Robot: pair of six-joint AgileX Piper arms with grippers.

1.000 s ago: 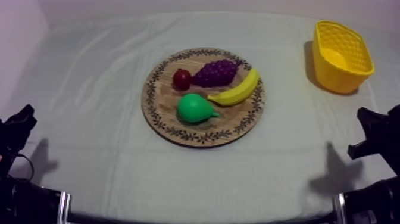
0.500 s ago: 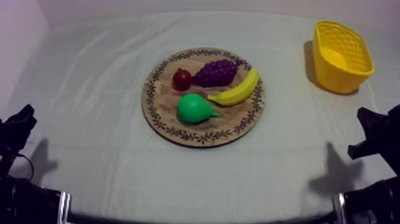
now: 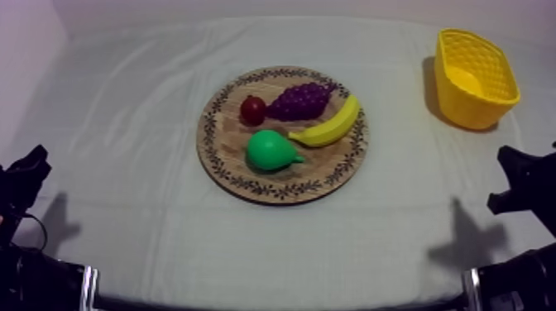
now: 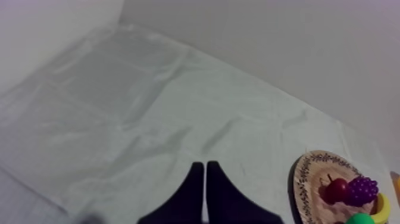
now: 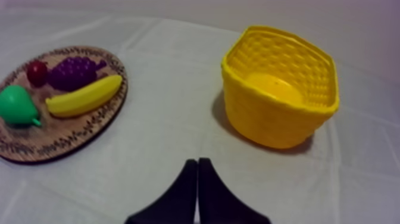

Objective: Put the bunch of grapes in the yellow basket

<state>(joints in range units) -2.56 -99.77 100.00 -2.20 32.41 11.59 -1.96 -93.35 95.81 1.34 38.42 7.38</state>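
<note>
A purple bunch of grapes [image 3: 299,100] lies on the far side of the round wooden board [image 3: 227,157], between a small red fruit [image 3: 252,109] and a banana [image 3: 329,125]. The yellow basket [image 3: 476,78] stands empty at the table's far right. My left gripper [image 3: 31,165] rests low at the left edge, my right gripper [image 3: 513,178] low at the right edge. Each wrist view shows its own fingers lying together as a narrow wedge: left gripper [image 4: 204,168], right gripper [image 5: 197,163]. The right wrist view takes in the grapes [image 5: 72,72] and the basket [image 5: 280,86].
A green pear [image 3: 270,150] lies on the board's near side, in front of the grapes. Bare grey-white cloth [image 3: 124,107] stretches between the board and both arms, and between the board and the basket.
My right gripper has shifted slightly right and up at the table's edge. The fruit, the board, the basket and the left arm have stayed put.
</note>
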